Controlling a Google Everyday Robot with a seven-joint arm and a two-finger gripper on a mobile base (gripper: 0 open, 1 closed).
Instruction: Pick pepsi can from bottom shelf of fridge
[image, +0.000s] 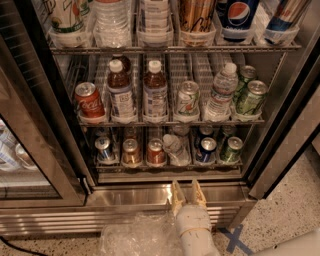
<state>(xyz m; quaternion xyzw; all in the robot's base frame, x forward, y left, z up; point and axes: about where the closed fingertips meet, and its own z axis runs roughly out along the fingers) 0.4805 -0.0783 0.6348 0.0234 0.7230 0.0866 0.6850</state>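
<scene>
Hand (187, 192) low, outside fridge (283, 120), just in front of steel sill below bottom shelf (116, 167). Fingers (176, 196) spread w/ clear gap, nothing pinched; prob. set to take a can's width. Aimed up and in toward shelf, roughly under small water bottle (173, 145), so off to left of target lane. Pepsi can (206, 148) upright at front of its lane, 2nd from right, btw that bottle and green can (231, 148); dark navy, silver top, tab showing. Not to be mixed up w/ paler blue can (104, 148) at far left of row, nor copper can (131, 151) and red can (155, 151) next along. Clear plastic lanes there to hold cans single-file and front-fed: easy reach from front, tight at sides, neighbours just beside. Rack above (170, 121) w/ tea bottles close overhead, so top-down grab unlikely; level approach from front the better bet. Glass door (30, 150) open at left, out of the way. Crinkled clear plastic (132, 239) on floor beside wrist, no part in task. Step in hand, as judged: backing away from shelf; can untouched. Next: shift right, rise over sill, one finger each side of can. Risk: clipping bottle (looks tilted) or green can.
</scene>
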